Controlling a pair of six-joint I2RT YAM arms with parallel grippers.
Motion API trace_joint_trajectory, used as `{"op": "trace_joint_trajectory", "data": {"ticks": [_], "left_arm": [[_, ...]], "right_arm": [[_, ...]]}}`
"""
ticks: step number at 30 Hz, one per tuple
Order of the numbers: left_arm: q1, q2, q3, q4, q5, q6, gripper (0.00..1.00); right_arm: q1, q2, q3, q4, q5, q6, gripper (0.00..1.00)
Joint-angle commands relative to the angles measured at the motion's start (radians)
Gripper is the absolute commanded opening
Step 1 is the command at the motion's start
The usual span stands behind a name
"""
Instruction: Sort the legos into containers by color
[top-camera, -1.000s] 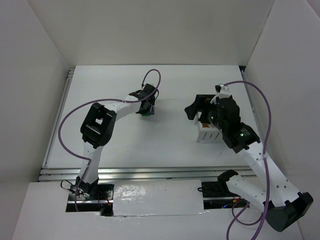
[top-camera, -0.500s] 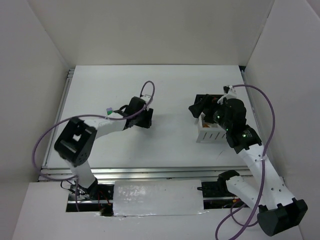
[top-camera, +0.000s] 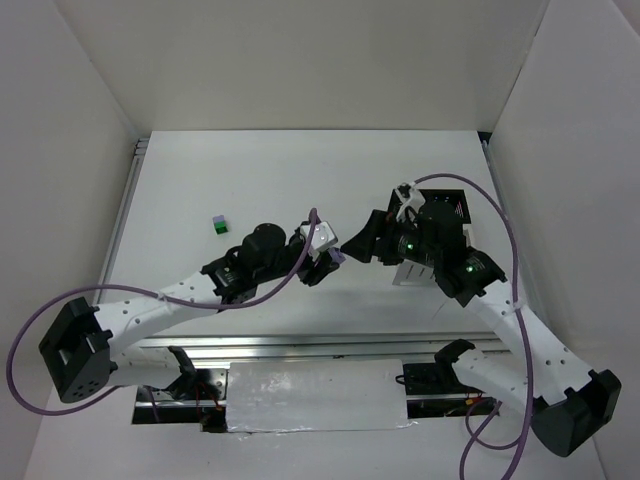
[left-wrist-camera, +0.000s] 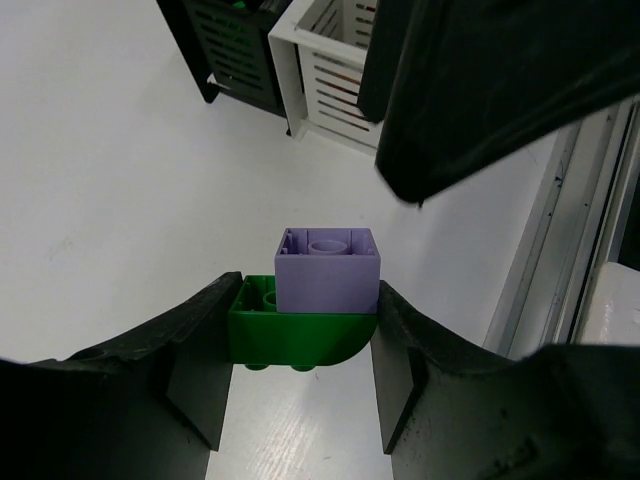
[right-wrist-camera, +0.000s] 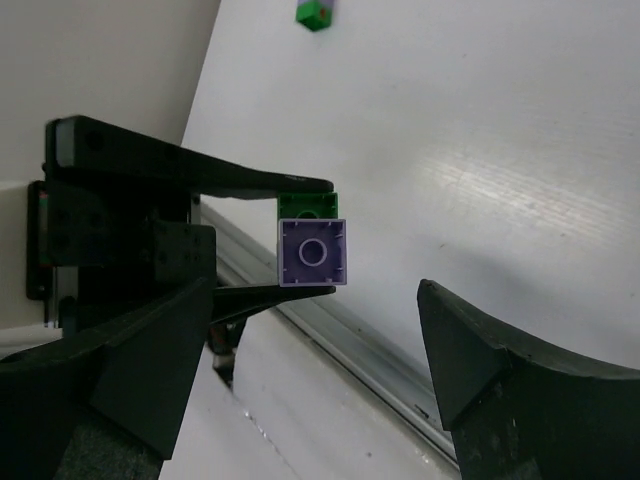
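Observation:
My left gripper (left-wrist-camera: 300, 345) is shut on a green lego (left-wrist-camera: 300, 330) with a lavender lego (left-wrist-camera: 328, 270) stacked on it, held above the table. In the top view the left gripper (top-camera: 325, 264) is at the table's middle, and the pair (top-camera: 339, 256) faces my right gripper (top-camera: 368, 243). The right gripper (right-wrist-camera: 316, 305) is open, its fingers (right-wrist-camera: 150, 370) on either side of the lavender lego (right-wrist-camera: 313, 253) but short of it. A second lavender-on-green pair (top-camera: 218, 225) lies at the left. The black bin (top-camera: 450, 205) and white bin (top-camera: 412, 272) stand under the right arm.
The bins also show in the left wrist view, black (left-wrist-camera: 235, 50) beside white (left-wrist-camera: 335, 60), with something green in the black one. The right gripper's dark finger (left-wrist-camera: 490, 90) hangs over the white bin. The table's metal rail (top-camera: 300, 345) runs along the near edge.
My left arm has swung from the back left to the middle with the lego pair in its jaws. My right gripper has moved left, away from the bins, towards it.

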Motion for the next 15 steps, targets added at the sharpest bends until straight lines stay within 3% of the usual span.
{"op": "trace_joint_trajectory", "data": {"ticks": [1, 11, 14, 15], "left_arm": [[-0.034, -0.057, 0.021, 0.008, -0.004, 0.085, 0.00], [-0.080, -0.076, 0.067, -0.042, 0.001, 0.113, 0.00], [-0.088, -0.071, 0.070, -0.040, -0.005, 0.113, 0.00], [-0.089, -0.073, 0.067, -0.034, -0.013, 0.113, 0.00]], "right_arm": [[0.044, -0.007, -0.016, -0.005, -0.022, 0.015, 0.90], [0.144, 0.019, -0.051, 0.051, -0.017, 0.046, 0.83], [0.166, 0.041, -0.051, 0.074, -0.026, 0.054, 0.65], [0.170, 0.044, -0.050, 0.074, -0.027, 0.052, 0.42]]}}
